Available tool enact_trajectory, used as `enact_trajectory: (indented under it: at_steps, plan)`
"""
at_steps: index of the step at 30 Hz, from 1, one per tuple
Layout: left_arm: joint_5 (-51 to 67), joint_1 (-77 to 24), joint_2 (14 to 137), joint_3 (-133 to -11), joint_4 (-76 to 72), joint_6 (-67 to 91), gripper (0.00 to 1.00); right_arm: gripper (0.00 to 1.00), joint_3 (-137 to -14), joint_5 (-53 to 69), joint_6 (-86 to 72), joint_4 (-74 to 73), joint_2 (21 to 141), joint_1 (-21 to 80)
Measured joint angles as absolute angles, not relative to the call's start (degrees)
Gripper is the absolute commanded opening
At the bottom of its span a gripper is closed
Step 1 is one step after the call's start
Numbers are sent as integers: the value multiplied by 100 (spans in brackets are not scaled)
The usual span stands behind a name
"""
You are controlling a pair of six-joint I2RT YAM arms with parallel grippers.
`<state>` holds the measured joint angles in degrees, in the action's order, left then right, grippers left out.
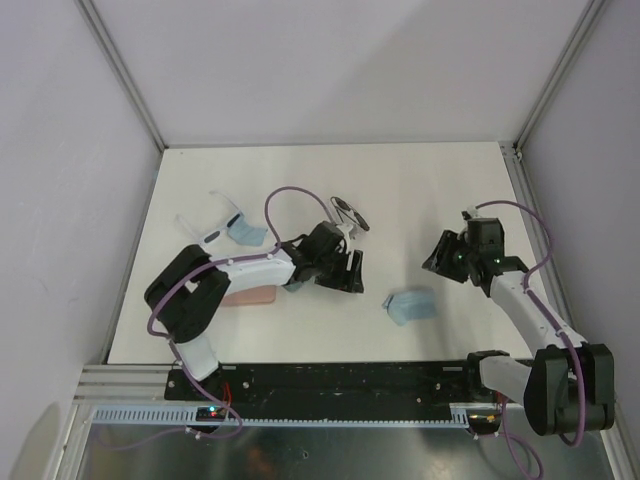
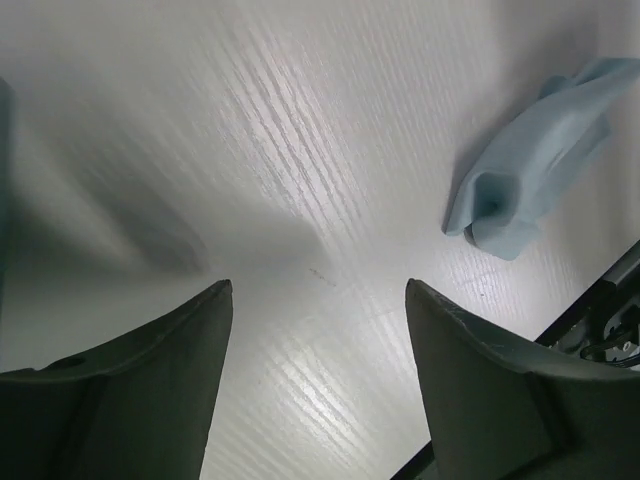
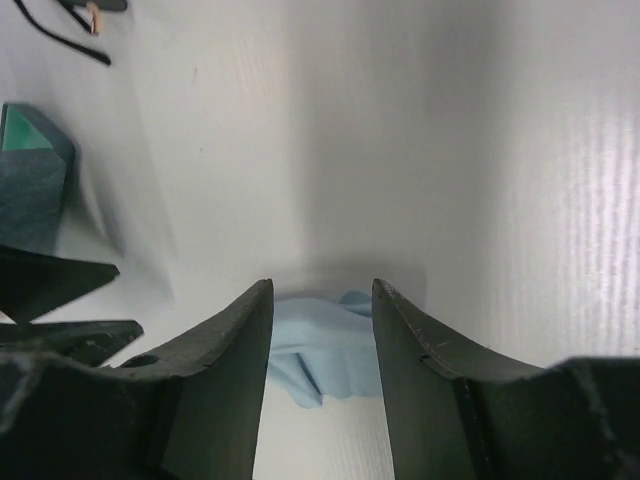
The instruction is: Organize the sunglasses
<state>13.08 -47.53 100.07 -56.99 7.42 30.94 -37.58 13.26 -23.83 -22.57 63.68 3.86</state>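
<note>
Sunglasses sit left of table centre. White-framed pair (image 1: 212,232) with pale arms lies far left, touching a light blue cloth (image 1: 247,234). Thin dark-framed pair (image 1: 350,212) lies just beyond the left gripper (image 1: 343,277), whose jaws are spread wide and empty. Right gripper (image 1: 440,255) is parted too, holding nothing. Only the top view shows the white pair. Both wrist views show the crumpled blue cloth (image 1: 410,305).

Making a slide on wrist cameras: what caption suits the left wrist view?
Left tool open and empty above the white table, a crumpled light blue cloth lying nearby.
</note>
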Motion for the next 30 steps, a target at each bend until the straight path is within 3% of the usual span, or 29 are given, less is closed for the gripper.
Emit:
enact_trajectory:
  at_steps: [9, 18, 30]
  plan:
    - [1050, -5116, 9609, -5975, 642, 2534, 65, 47, -3758, 1116, -2530, -2445, 6388, 690]
    - [701, -5909, 9668, -6088, 561, 2141, 62, 29, -3505, 558, -3468, -3343, 5430, 580]
    - [419, -5916, 9671, -6088, 558, 1959, 58, 35, -2696, 644, -4163, -3347, 5315, 534]
